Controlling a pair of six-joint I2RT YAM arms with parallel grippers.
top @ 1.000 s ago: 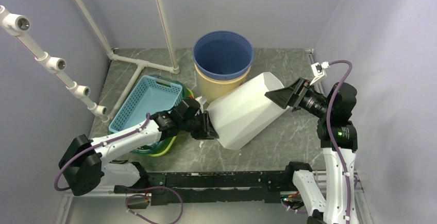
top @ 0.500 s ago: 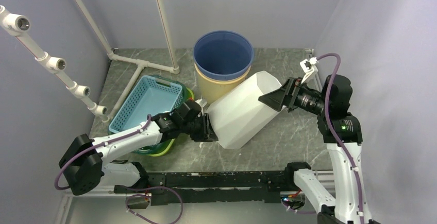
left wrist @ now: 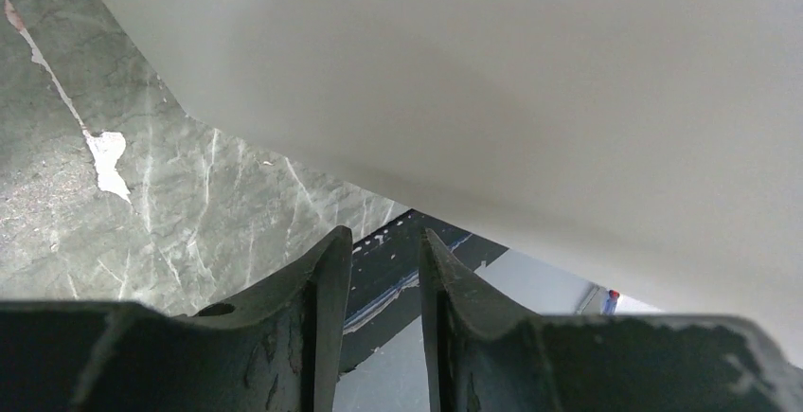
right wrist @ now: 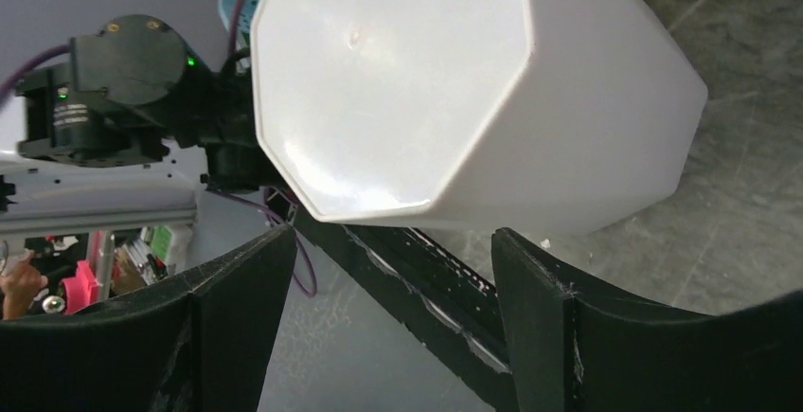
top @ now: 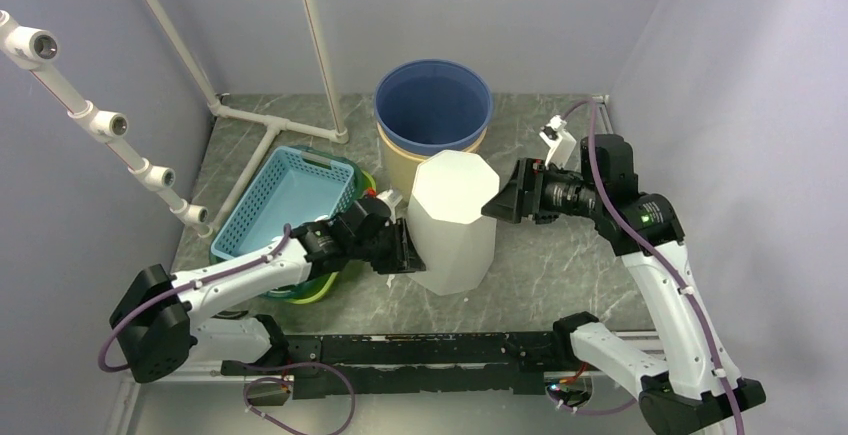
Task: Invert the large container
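Note:
The large white eight-sided container (top: 455, 220) stands on the table with its closed base facing up; it also fills the left wrist view (left wrist: 521, 71) and the right wrist view (right wrist: 426, 99). My left gripper (top: 405, 250) is low at the container's left side. Its fingertips (left wrist: 383, 241) are a narrow gap apart with nothing between them, just under the white wall. My right gripper (top: 497, 202) is wide open at the container's upper right edge. Its jaws (right wrist: 388, 241) stand apart just short of the base and hold nothing.
A blue bucket (top: 432, 105) nested in a cream bucket (top: 420, 170) stands right behind the container. A light blue basket (top: 285, 195) on green bowls (top: 320, 285) lies at the left, over my left arm. A white pipe frame (top: 270, 125) stands at the back left.
The container has swung from lying tilted to standing with its base up. My right gripper moved left with it and my left gripper stayed at its lower edge.

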